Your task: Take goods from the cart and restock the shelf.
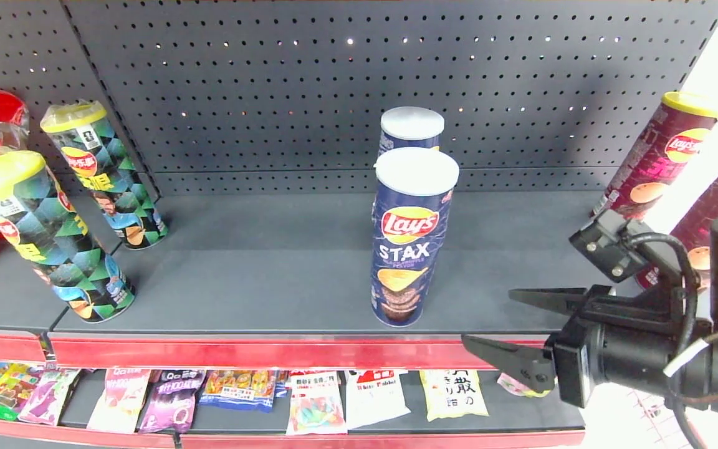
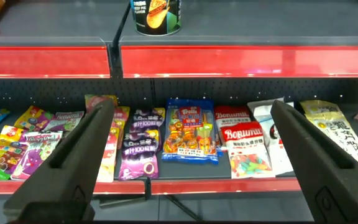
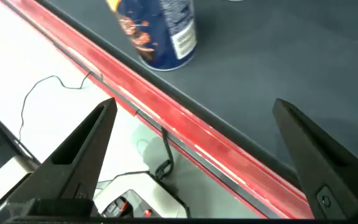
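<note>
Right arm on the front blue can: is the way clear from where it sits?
Probably yes. The right tool is open and empty, just off the shelf edge, right of the front blue can, with only bare shelf between them.

Dark grey shelf (image 1: pixel 272 274), red front lip, two blue cans (image 1: pixel 410 243) upright at centre, one behind the other, two green-patterned cans (image 1: pixel 47 240) left, two maroon cans (image 1: pixel 658 156) right, snack packets (image 1: pixel 240 390) on lower shelf (image 1: pixel 508 419).

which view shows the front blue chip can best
Head view: the front blue chip can stands whole and upright near the shelf edge. The right wrist view catches its base; the left wrist view faces snack bags.
</note>
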### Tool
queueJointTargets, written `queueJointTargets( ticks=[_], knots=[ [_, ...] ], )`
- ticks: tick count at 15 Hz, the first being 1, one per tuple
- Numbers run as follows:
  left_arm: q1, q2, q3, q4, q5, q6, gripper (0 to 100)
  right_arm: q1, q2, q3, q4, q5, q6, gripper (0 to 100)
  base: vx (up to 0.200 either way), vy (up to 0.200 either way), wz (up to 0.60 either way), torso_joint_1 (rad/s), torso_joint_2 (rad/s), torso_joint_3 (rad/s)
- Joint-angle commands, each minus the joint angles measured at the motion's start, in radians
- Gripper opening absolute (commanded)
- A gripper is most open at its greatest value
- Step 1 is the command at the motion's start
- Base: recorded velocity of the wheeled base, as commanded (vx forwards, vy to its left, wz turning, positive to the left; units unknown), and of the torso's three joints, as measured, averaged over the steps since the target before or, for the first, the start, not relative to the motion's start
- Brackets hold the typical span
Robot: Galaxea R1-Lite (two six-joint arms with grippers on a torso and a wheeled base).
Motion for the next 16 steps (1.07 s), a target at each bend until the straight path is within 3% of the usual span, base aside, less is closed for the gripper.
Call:
queueJointTargets(
  ticks=[1,16],
  knots=[
    [0.0,0.001,0.0,0.0,0.0,0.0,100,0.04,0.026,-0.003,0.0,-0.002,-0.001,100,0.0,0.0,0.0,0.0,0.0,0.0],
    [0.0,0.001,0.0,0.0,0.0,0.0,100,0.066,0.207,-0.119,0.002,-0.112,0.007,100,0.0,0.0,0.0,0.0,0.0,0.0]
  ],
)
